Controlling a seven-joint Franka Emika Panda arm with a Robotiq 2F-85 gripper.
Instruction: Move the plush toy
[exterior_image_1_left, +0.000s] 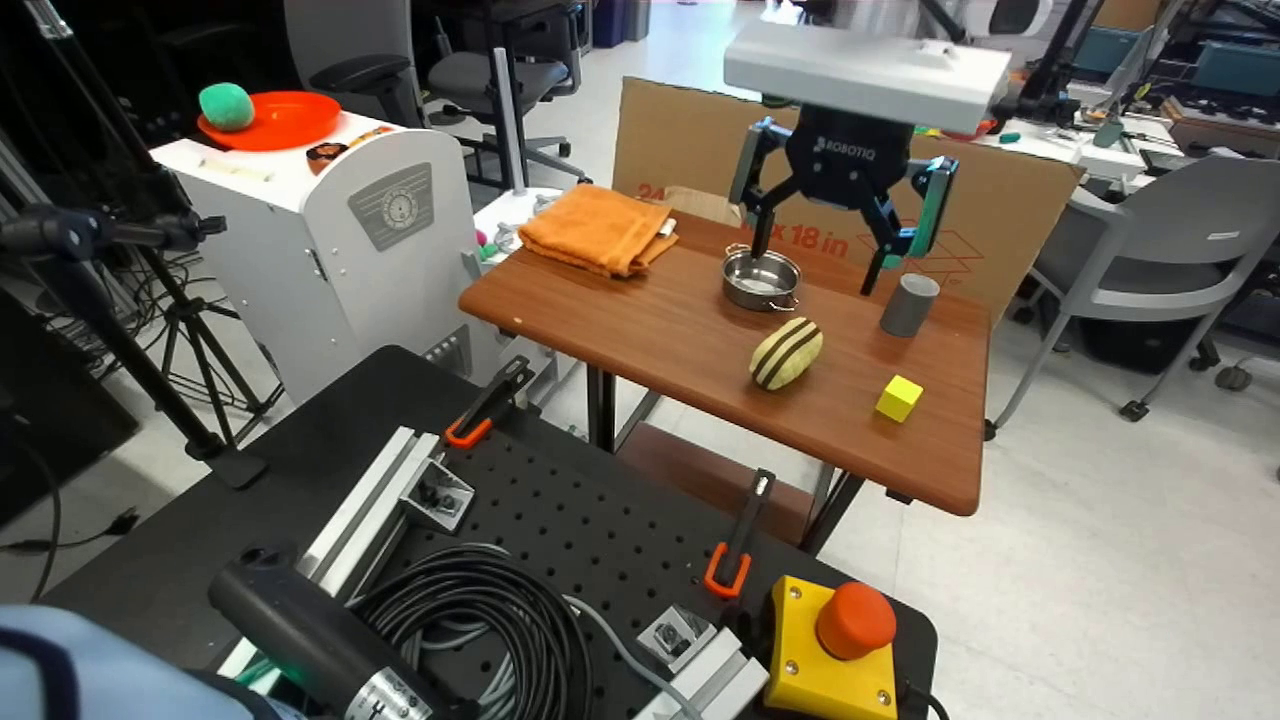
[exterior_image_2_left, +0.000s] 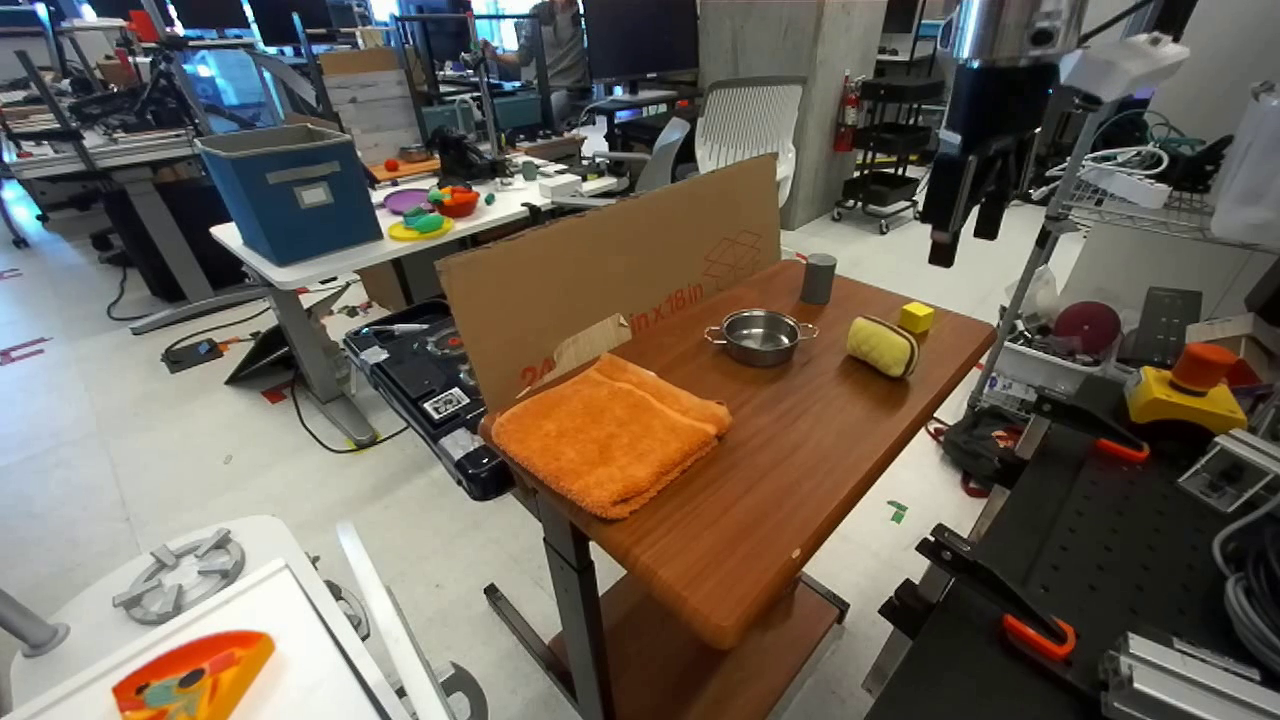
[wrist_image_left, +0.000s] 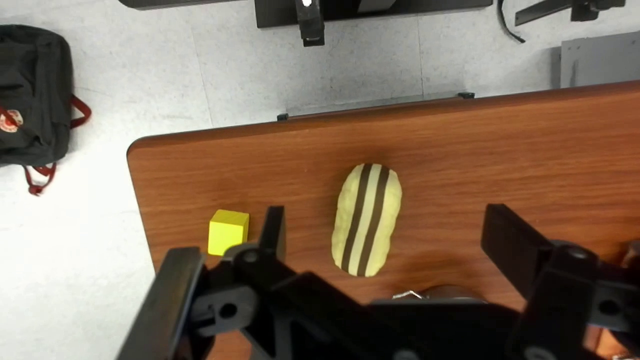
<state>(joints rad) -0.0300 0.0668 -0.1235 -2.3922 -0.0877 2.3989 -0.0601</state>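
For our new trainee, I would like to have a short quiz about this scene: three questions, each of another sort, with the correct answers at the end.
1. True or false: the pincer is open and does not touch the plush toy.
2. Which pattern does the plush toy have? A) dots B) stripes C) stars
3. Name the item that lies folded on the table.

Key:
1. True; both exterior views show a gap between them.
2. B, dark on yellow.
3. The orange cloth.
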